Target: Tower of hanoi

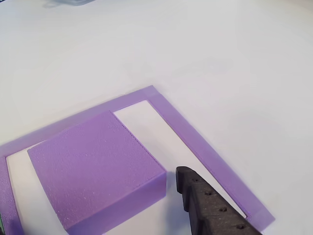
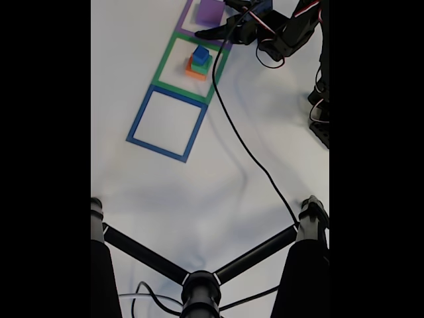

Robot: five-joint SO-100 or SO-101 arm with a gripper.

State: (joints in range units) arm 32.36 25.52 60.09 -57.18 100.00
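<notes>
White table: purple slab alone in far purple outline. Gripper just right of slab, holding nothing, opening unclear. Best centre over slab before closing.

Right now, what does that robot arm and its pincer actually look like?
In the fixed view, the arm is dark, nearly black, built of chunky jointed segments with thin red and white wires looping around them. A long black cable trails from it across the white table. In the other view, a gripper finger is matte black, rough-textured, with a row of small round holes.
</notes>
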